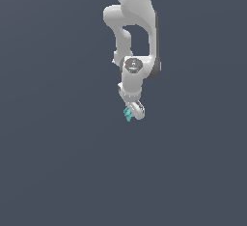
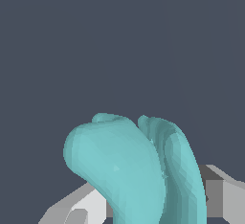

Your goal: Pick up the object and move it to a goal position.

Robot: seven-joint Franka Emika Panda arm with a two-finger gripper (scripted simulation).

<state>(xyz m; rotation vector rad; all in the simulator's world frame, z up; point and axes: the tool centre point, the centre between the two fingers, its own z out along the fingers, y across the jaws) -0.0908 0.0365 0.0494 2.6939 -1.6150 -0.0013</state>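
The object [image 1: 128, 114] is a tiny teal knobby thing held at the tip of my gripper [image 1: 131, 113], at the end of the white-grey arm in the middle of the exterior view. The gripper is shut on it and holds it up off the dark grey ground. In the wrist view the teal object [image 2: 129, 170] fills the lower middle, with rounded lobes. A grey-white fingertip [image 2: 76, 208] shows on one side of it and another on the other side. My gripper [image 2: 143, 213] sits behind the object there.
Only the flat dark grey ground [image 1: 58, 172] shows around the arm in both views. No goal marker shows.
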